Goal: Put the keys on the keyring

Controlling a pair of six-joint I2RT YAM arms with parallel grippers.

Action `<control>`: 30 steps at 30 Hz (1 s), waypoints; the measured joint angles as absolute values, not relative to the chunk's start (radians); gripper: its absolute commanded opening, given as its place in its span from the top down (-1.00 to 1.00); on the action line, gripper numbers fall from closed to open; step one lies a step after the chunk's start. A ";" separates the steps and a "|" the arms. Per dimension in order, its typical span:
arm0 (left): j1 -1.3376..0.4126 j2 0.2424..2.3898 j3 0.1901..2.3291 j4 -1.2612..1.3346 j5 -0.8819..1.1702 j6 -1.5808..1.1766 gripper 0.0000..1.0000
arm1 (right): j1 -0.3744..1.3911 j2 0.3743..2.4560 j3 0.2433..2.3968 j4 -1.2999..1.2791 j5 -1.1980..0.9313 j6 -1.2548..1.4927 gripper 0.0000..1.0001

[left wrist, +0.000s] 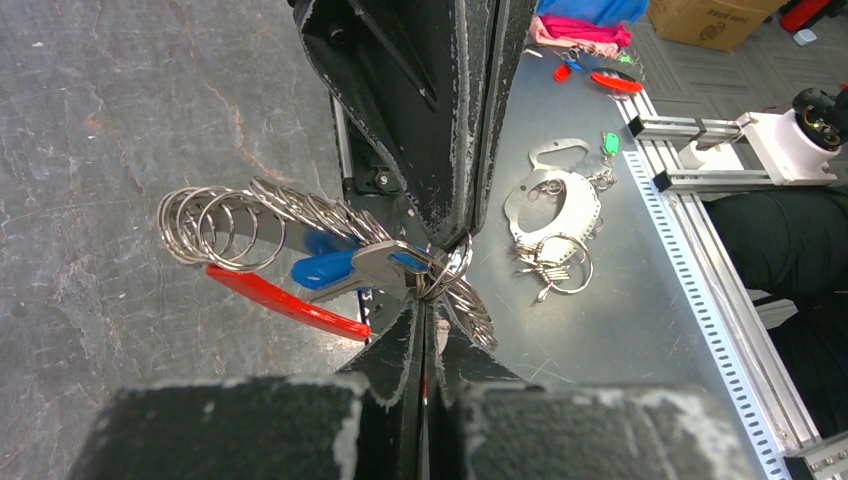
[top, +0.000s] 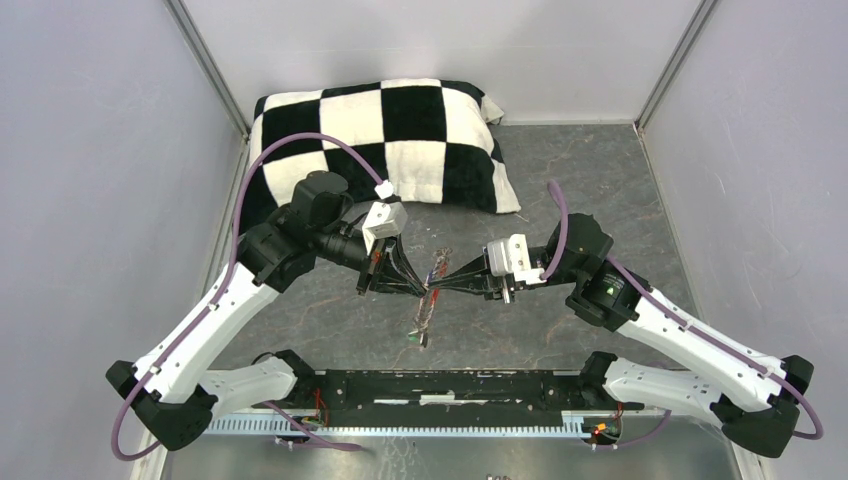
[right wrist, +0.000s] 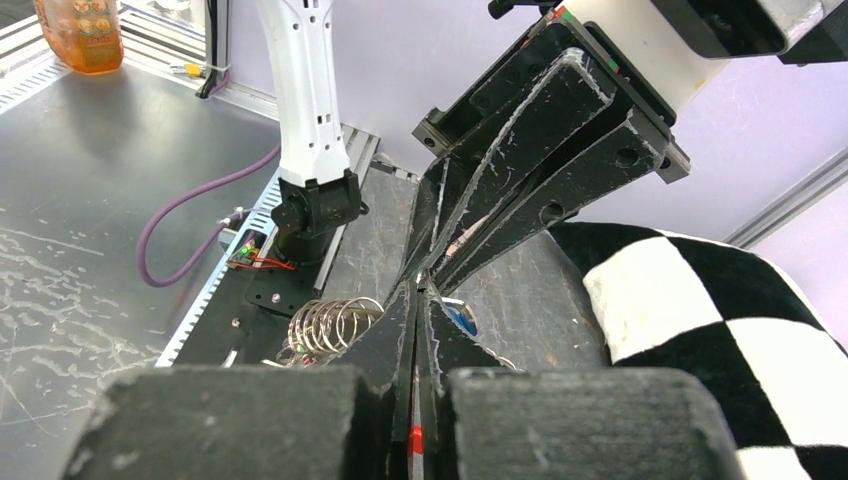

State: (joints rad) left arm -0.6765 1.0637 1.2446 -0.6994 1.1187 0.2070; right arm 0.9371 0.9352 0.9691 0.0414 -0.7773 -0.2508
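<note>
Two arms meet tip to tip above the middle of the tabletop [top: 620, 190], a dark grey sheet with a stone pattern and pale veins. The left gripper [left wrist: 425, 312] is fully closed and pinches the keyring [left wrist: 330, 215], a chain of thin silvery rings. The chain fans out to the left of its tips and curls round to their right. The keys [left wrist: 375, 265] hang just left of those tips. One has a blue tag [left wrist: 325, 268], and a long red tag [left wrist: 285, 302] lies under it.

The right gripper [right wrist: 417, 300] is also fully closed, with its tips pressed against the left gripper's tips at the same ring. Whether it pinches the ring or a key is hidden between the black fingers. From above, the bunch trails from the meeting point toward the arm bases.

Pale lilac-grey walls close in the tabletop on three sides, with aluminium posts in the far corners. A black-and-white checked cushion [top: 390, 140] lies beyond the grippers against the back wall. Behind the arm bases runs a scratched metal strip [left wrist: 600, 330] with a slotted rail along it. A spare bunch of rings [left wrist: 555, 215] and a small green tag [left wrist: 610, 143] lie on it. An orange bottle [right wrist: 80, 35] stands at one end of it, and a cardboard box [left wrist: 715, 15] sits on the floor past it.
</note>
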 measured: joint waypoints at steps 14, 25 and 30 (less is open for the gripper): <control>-0.677 1.057 1.245 -0.693 1.119 0.207 0.75 | 0.938 0.935 0.970 0.036 -0.785 -0.250 0.99; -0.677 1.056 1.245 -0.677 1.119 0.207 0.74 | 0.938 0.935 0.970 0.041 -0.785 -0.247 0.99; -0.677 1.053 1.245 -0.670 1.119 0.207 0.96 | 0.938 0.935 0.970 0.047 -0.786 -0.247 0.99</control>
